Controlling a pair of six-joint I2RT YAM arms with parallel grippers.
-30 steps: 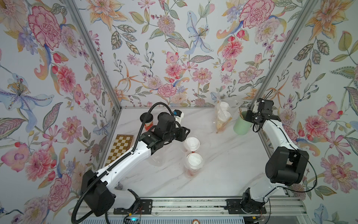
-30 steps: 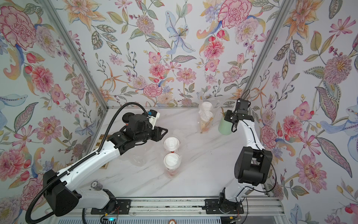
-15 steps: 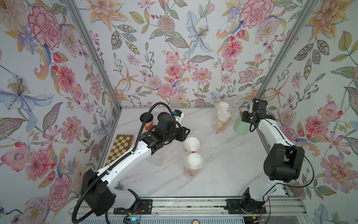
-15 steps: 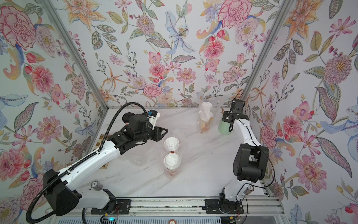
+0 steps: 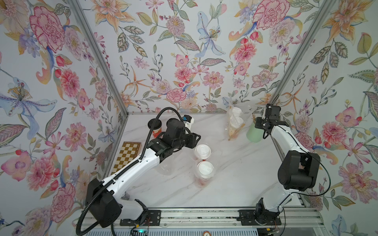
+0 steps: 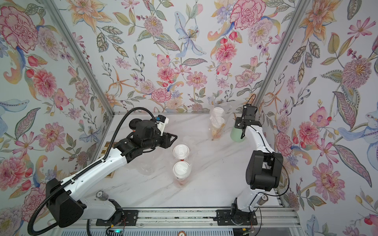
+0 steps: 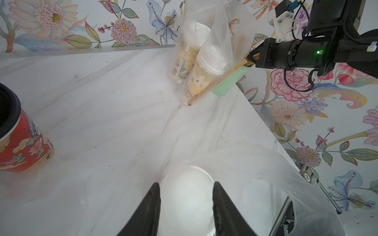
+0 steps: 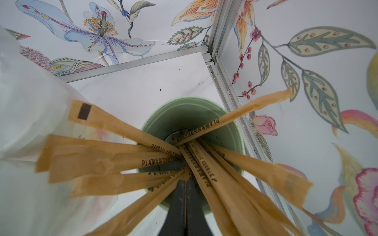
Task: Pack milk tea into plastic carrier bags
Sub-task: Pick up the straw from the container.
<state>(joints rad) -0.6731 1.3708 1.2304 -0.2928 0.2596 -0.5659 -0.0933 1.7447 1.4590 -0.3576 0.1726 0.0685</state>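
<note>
Marble-white table (image 5: 235, 179), seen from above and from both wrists. Centre: a clear carrier bag (image 7: 296, 173) stood upright with two white-lidded milk tea cups inside it, the rear cup (image 5: 202, 150) and the front cup (image 5: 205, 168) side by side and nearly touching. Your left gripper (image 7: 186, 183) hovered at the rear cup with its jaws partly spread. The domed lid showed between the fingers (image 7: 152, 204), and nothing was clamped.

Back of the table: a second carrier bag (image 7: 231, 30) held two more white-lidded cups (image 7: 210, 61) with cream-printed sides, standing close together. Just beside it stood the mint-green cup (image 8: 184, 108), filled with paper-wrapped straws (image 8: 114, 126) that fanned out over its rim. Your right gripper (image 8: 185, 181) pointed down among those straws with its jaws pressed together. Whether a straw was pinched between them cannot be told.

Back left, well apart from both bags: a red printed cup (image 5: 155, 127) with a black lid, upright on the bare marble. A third film bag (image 6: 147, 167) lay crumpled on the table beneath your left arm. A chessboard (image 5: 127, 155) lay at the left edge.
</note>
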